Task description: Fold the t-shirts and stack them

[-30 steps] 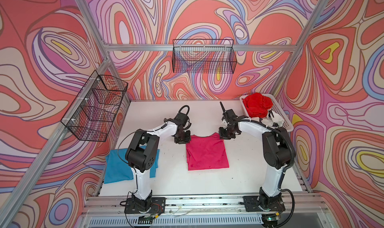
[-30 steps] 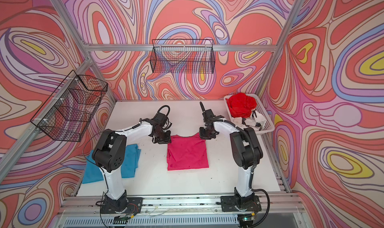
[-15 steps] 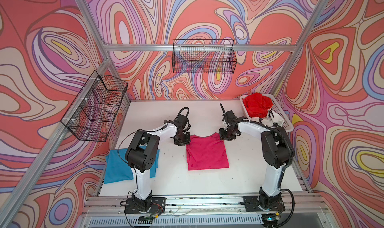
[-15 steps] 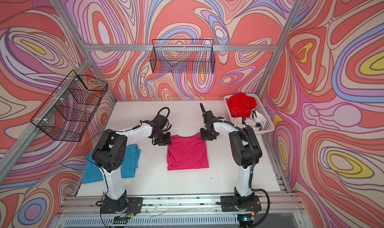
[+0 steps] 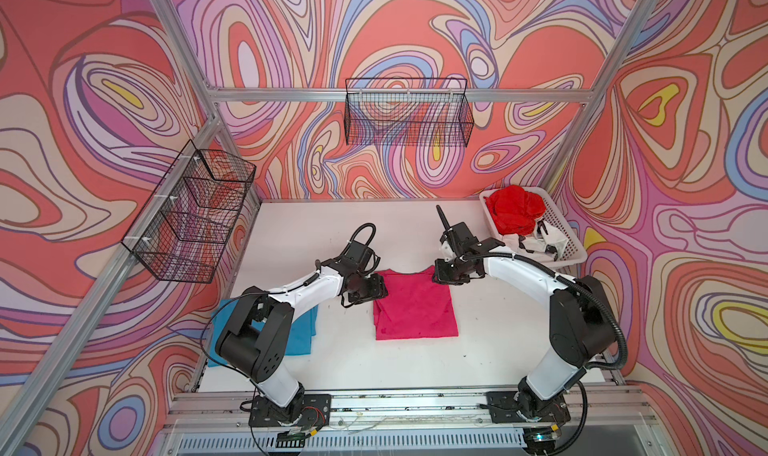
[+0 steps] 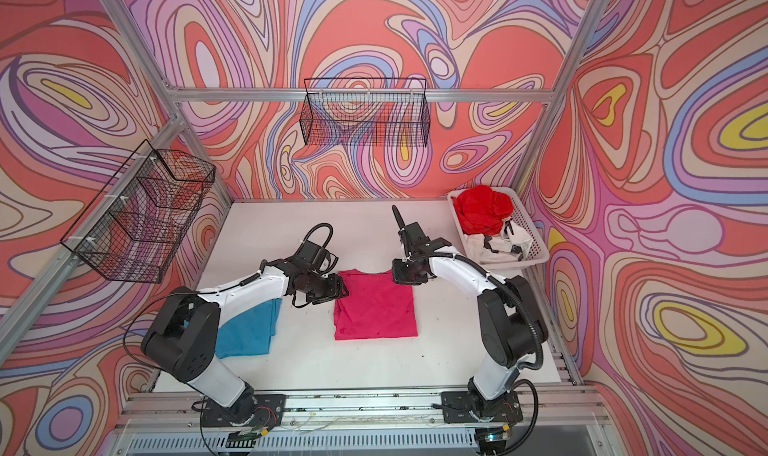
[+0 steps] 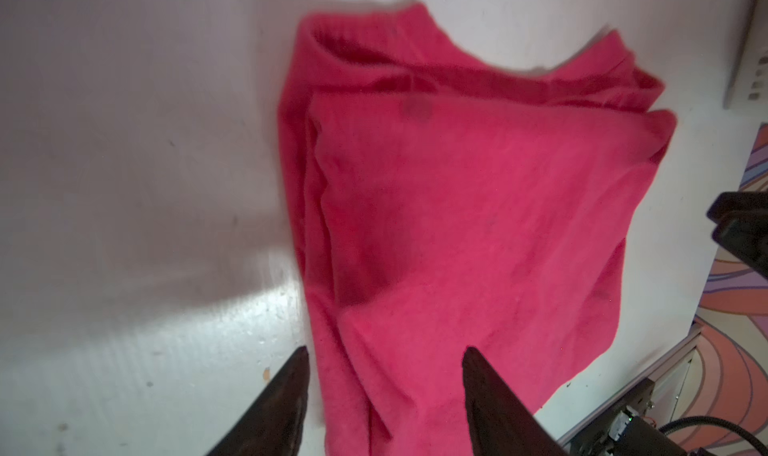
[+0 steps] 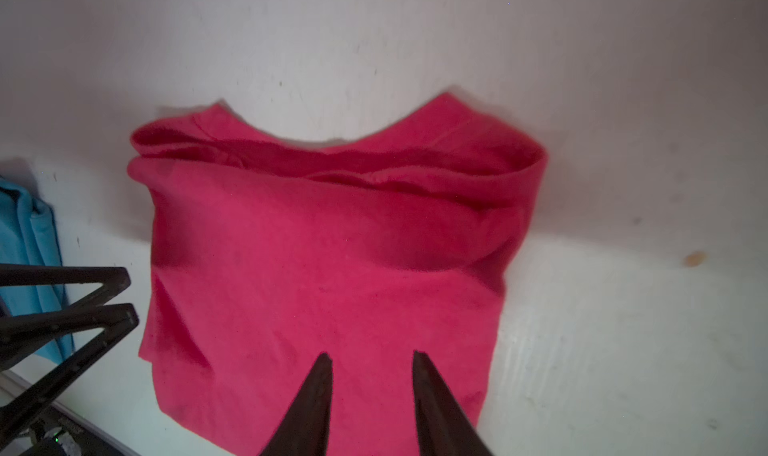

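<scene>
Left jaws newly wide, right jaws newly ajar, both empty above the folded magenta-pink t-shirt [image 5: 415, 308]

Both top views were bright, evenly lit and sharp, with only faint shadows on the table [image 5: 299, 233]. The frame posts [image 5: 174, 30] at 11 and 1 o'clock leaned from wide-angle distortion. Both wrist views were dimmer and soft: the magenta-pink shirt [image 8: 332, 246] was blurred, and the table lay half in grey shadow, half in glare.

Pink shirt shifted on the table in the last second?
No. The pink shirt keeps its spot between the blue shirt and the basket.
</scene>
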Tool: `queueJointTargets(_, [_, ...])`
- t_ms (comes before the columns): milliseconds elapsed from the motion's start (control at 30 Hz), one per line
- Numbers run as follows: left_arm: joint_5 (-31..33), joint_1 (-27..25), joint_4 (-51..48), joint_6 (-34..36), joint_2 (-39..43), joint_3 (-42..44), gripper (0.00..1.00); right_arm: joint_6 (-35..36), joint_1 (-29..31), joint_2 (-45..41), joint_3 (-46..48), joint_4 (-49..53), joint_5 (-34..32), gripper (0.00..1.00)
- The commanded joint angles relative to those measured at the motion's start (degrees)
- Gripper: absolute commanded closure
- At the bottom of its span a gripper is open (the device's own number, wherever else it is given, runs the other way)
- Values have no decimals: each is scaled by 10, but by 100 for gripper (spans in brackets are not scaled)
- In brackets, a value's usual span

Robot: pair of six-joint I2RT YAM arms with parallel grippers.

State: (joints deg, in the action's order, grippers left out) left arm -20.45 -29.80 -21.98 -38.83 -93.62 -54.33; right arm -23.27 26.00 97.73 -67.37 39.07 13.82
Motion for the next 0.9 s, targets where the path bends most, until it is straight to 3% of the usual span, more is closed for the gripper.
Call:
queueJointTargets(0, [-14,-4,42,-47,11,41,37,-20,1,13,42,-36,38,65])
queueJointTargets(133, [12,-4,47,-50,16,58,32,-5,1,40,73,-55,35,65])
queueJointTargets(300, [26,-3,79,-54,-9,60,36,1,1,61,95,-70,34,65])
queueJointTargets(500, [-12,-3,101,-66,-66,44,48,0,0,61,106,-75,31,65])
queueJointTargets(867, [-18,-8,98,-65,-64,57,74,-1,1,63,109,-81,36,65])
